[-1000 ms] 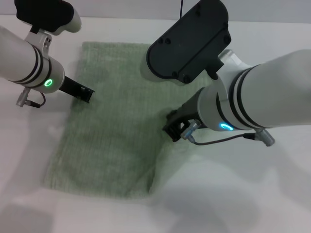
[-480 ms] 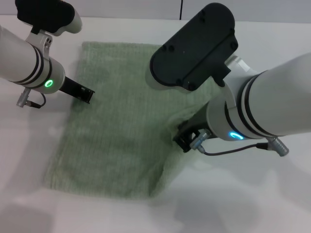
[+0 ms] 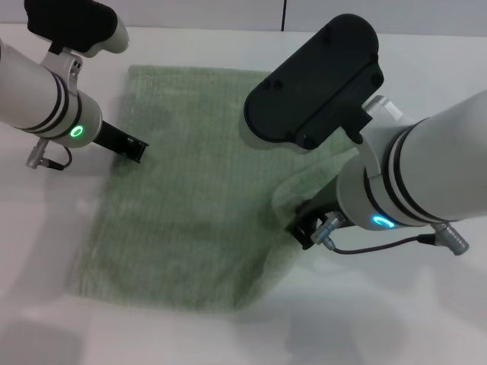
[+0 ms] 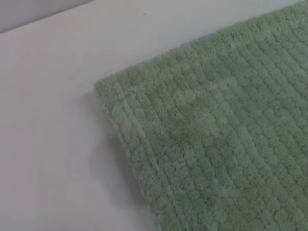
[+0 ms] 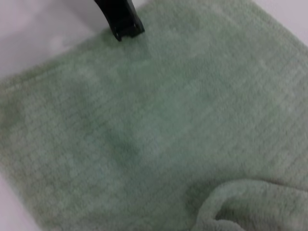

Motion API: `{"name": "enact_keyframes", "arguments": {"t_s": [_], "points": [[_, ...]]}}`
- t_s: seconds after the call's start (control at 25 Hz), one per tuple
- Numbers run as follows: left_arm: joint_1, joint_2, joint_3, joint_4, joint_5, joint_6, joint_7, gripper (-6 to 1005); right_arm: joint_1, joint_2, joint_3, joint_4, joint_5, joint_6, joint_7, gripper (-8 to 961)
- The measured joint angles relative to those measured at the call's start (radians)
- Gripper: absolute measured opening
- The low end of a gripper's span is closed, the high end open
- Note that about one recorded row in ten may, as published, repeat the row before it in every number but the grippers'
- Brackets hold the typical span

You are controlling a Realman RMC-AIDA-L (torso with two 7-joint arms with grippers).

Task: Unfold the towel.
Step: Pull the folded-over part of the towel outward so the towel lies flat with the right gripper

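The pale green towel (image 3: 183,190) lies spread on the white table. Its right side is bunched into a raised fold (image 3: 308,179) that climbs to my right gripper (image 3: 304,228), which is shut on it just off the towel's right edge. The right wrist view looks across the towel (image 5: 144,120) with that lifted fold (image 5: 240,207) close by. My left gripper (image 3: 135,147) rests at the towel's left edge and shows as a dark tip (image 5: 122,24) in the right wrist view. One flat towel corner (image 4: 216,144) fills the left wrist view.
The white table (image 3: 426,319) surrounds the towel on all sides, with bare surface at front right and at the left (image 4: 48,120). The bulky right arm (image 3: 319,84) hides the towel's far right part.
My right gripper has moved right and toward the front, dragging the towel's right side with it. The front right corner has spread outward. The left arm has not moved.
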Motion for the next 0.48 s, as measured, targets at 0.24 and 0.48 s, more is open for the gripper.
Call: {"name": "enact_keyframes", "arguments": {"t_s": [0.24, 0.48], "points": [[-0.004, 0.0, 0.0, 0.001, 0.0, -0.001, 0.0, 64, 0.003, 0.001, -0.004, 0.0, 0.005, 0.034, 0.012, -1], [-0.004, 0.0, 0.0, 0.001, 0.0, -0.002, 0.0, 66, 0.005, 0.002, -0.014, -0.001, 0.01, 0.048, 0.018, -1]]}}
